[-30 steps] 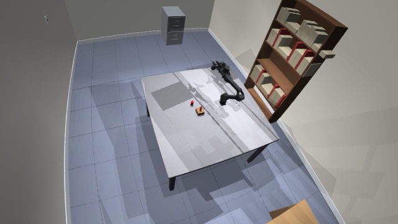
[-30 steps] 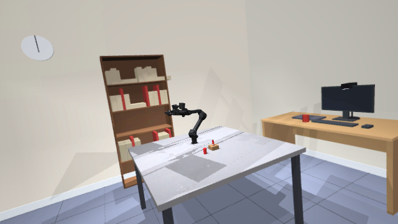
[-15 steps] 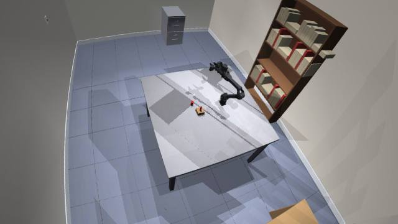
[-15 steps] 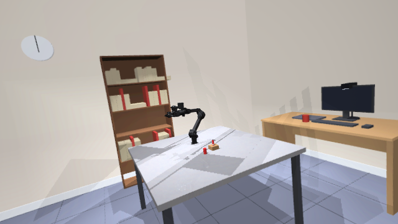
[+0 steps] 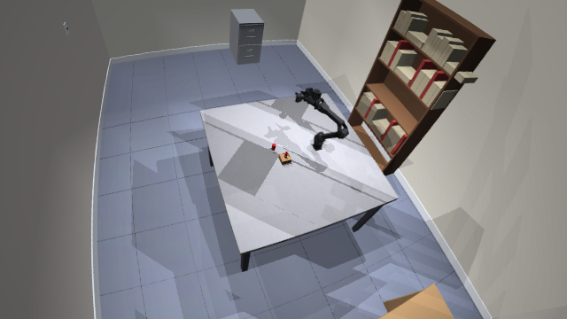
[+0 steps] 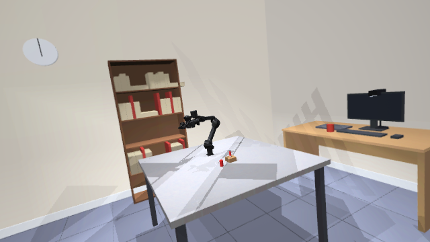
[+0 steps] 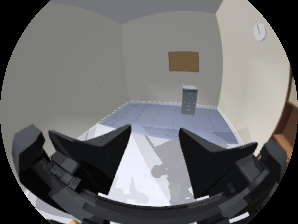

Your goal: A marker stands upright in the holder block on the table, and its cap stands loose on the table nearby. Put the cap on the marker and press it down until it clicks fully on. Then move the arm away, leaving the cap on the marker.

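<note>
pincer (image 5: 299, 97) (image 6: 181, 126) (image 7: 155, 130) raised well above surface (image 5: 266, 213) (image 6: 242, 188) (image 7: 137, 175), fingers apart, nothing between them. red cap (image 5: 274, 146) (image 6: 221, 163) upright on surface, near wooden holder block (image 5: 285, 159) (image 6: 230, 158), not touching it. marker (image 5: 286, 154) (image 6: 230, 153) upright in block, red tip bare. black arm (image 5: 333, 116) (image 6: 213, 129) bent, reaching away from cap and block. bookshelf (image 5: 486, 42) (image 6: 111, 84) behind.

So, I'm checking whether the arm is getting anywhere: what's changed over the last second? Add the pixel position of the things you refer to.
The gripper (image 5: 298, 97) (image 6: 180, 127) (image 7: 155, 130) has swung slightly left in the top view and dipped slightly in the exterior view. Nothing was visibly grasped or released. The cap (image 5: 273, 147) (image 6: 221, 163), marker (image 5: 286, 154) (image 6: 230, 153) and holder block (image 5: 285, 159) (image 6: 230, 158) stayed put.
</note>
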Robot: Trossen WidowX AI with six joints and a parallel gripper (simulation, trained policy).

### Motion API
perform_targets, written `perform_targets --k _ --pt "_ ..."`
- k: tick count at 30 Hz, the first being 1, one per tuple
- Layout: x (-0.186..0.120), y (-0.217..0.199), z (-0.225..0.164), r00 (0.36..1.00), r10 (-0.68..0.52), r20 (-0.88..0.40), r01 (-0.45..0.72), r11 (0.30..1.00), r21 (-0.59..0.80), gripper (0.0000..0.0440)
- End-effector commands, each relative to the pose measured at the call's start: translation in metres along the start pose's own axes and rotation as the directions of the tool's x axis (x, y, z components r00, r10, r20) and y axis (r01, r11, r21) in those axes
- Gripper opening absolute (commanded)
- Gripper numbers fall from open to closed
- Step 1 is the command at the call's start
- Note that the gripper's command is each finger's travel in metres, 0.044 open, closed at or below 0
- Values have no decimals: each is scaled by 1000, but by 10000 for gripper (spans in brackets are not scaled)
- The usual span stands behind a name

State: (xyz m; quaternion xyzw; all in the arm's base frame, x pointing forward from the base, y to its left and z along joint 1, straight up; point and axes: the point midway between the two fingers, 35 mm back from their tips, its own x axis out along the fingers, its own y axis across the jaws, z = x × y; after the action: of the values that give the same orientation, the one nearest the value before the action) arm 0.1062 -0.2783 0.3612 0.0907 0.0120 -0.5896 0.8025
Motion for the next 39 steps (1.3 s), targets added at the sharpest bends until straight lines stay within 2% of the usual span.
perform_targets --k 1,19,39 --pt "4 5 -5 999 7 -46 -7 1000 7 292" --pt "19 29 -33 971 41 -237 -36 999 29 320" --pt "34 60 -67 899 62 -433 -43 998 52 321"
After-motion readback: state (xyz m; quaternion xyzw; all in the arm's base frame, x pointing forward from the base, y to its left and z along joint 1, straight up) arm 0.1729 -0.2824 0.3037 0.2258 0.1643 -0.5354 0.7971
